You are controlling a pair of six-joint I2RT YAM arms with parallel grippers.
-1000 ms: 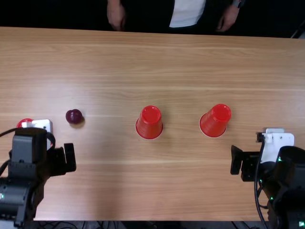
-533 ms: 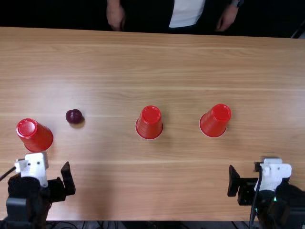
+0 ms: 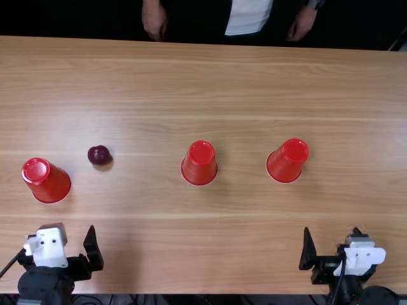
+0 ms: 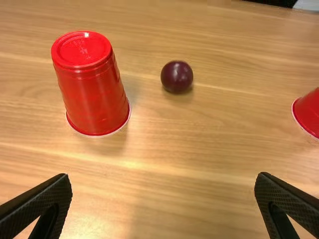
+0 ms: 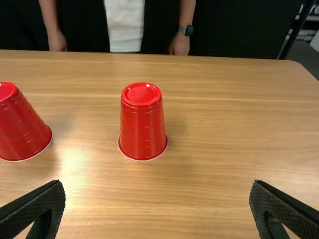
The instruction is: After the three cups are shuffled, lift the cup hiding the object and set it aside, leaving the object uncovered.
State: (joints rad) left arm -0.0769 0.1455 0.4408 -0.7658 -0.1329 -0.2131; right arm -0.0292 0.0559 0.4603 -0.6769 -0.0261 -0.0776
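Mostly, the two arms are cut off by the bottom edge of the top view, where only their wrist ends are seen at the near edge of the table (image 3: 203, 82). What lies beneath the middle cup (image 3: 200, 163) and the right cup (image 3: 287, 161) is hidden, since both are stood upside down with their rims flat on the wood. The middle cup is clipped at the frame edge in both wrist views, so only part of its wall and rim is shown there. The left cup (image 3: 46, 180) is likewise inverted on the table, and nothing can be made out under it. The ball (image 3: 98, 154), dark purple, is left uncovered on the bare wood, just beside the left cup but apart from it, between that cup and the middle cup. The left gripper (image 4: 160, 178) is held well above the table in front of the left cup with its jaws set wide apart and nothing between them. The right gripper (image 5: 155, 184) is held the same way, facing the right cup, jaws wide apart and empty. Compared with a second ago, both arms have been drawn back toward the near edge, and the left cup, then largely masked by the left wrist, is now seen whole. The cups and the ball have not been shifted
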